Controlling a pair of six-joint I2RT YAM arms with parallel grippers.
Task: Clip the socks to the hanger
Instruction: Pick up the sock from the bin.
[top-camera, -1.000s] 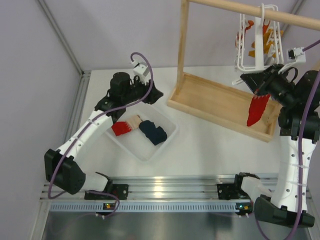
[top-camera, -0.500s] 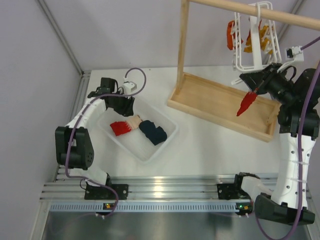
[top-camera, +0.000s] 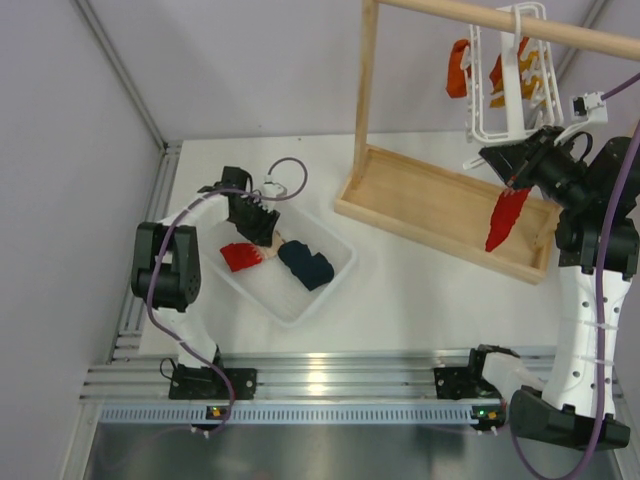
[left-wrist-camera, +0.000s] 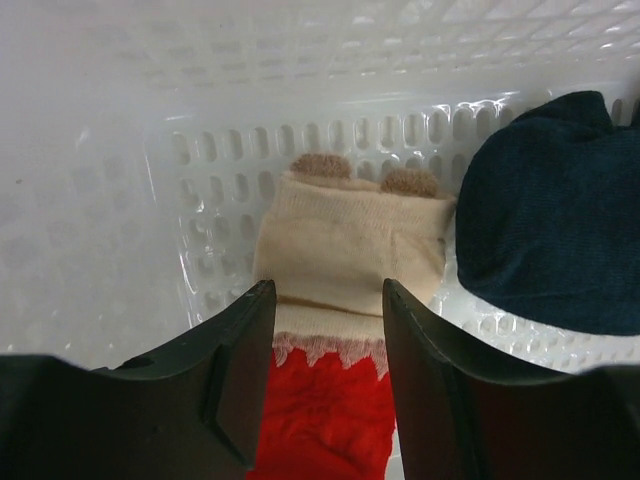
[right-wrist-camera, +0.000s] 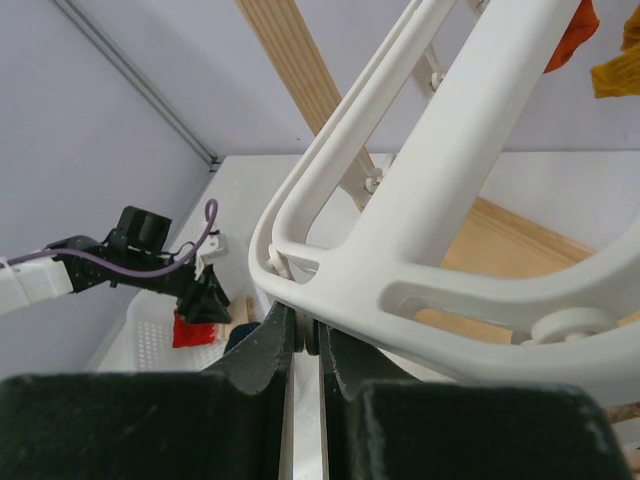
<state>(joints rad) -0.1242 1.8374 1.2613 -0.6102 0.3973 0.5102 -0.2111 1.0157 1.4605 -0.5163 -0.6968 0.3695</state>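
Note:
A red sock with a beige face part (top-camera: 243, 255) and a navy sock (top-camera: 305, 263) lie in a white basket (top-camera: 330, 285). My left gripper (top-camera: 262, 228) is open, low in the basket. In the left wrist view its jaws (left-wrist-camera: 325, 310) straddle the red and beige sock (left-wrist-camera: 345, 260), with the navy sock (left-wrist-camera: 555, 210) to the right. The white hanger (top-camera: 505, 95) hangs from the wooden rod. My right gripper (top-camera: 512, 178) is at its lower corner, shut on a small white clip (right-wrist-camera: 312, 335) under the hanger frame (right-wrist-camera: 430, 200). A second red sock (top-camera: 505, 220) dangles below it.
The light wooden rack (top-camera: 440, 205) has a tray base and an upright post (top-camera: 365, 90) between the two arms. Orange and yellow socks (top-camera: 458, 68) hang on the hanger. A grey wall and a metal rail (top-camera: 150, 230) border the table on the left.
My left arm has folded back and lowered its gripper into the basket over the red and beige sock. The dangling red sock at the right gripper has swung, and the hanger has shifted slightly.

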